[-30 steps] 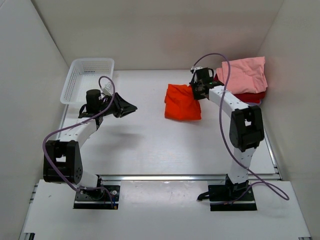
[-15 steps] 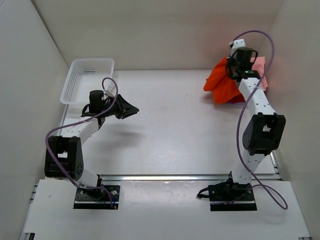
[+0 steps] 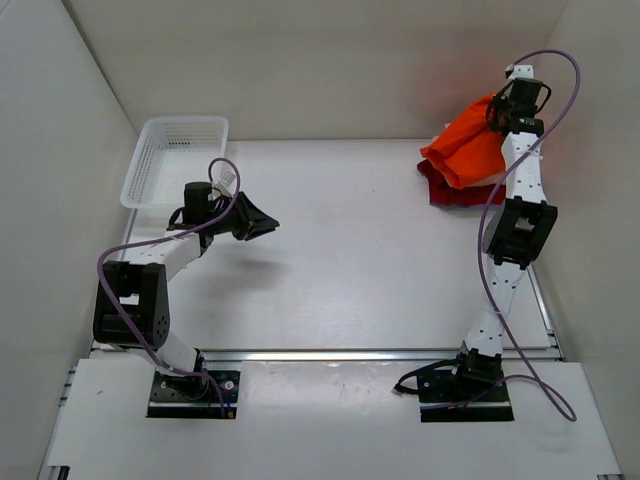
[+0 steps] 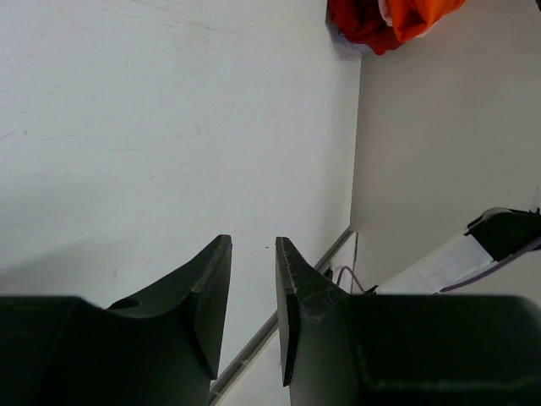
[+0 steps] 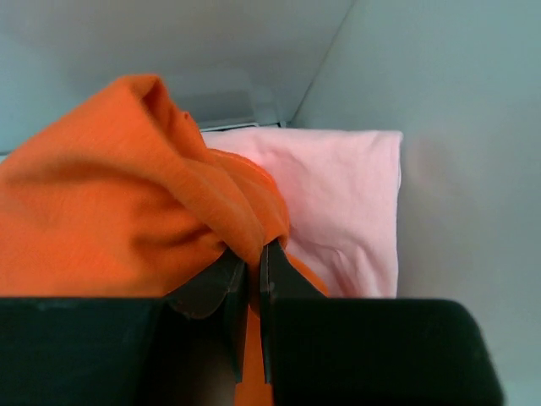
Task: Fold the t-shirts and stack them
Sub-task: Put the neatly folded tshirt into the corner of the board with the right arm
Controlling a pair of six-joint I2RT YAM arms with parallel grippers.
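A white desk (image 3: 350, 260) is shown. A white mesh basket (image 3: 143, 160) is set upright on its far left corner. A dark red shirt (image 3: 447, 192) is laid on the far right corner, well apart from the basket; only its near and left edges are seen from above. A metal rail (image 3: 350, 354) is fixed along the near edge.

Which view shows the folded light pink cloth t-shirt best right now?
Right wrist: the light pink t-shirt lies flat, largely visible beyond the bright orange t-shirt pinched by the right gripper. In top external the hanging orange shirt hides it; left wrist shows distant orange and dark red cloth, pink indiscernible.
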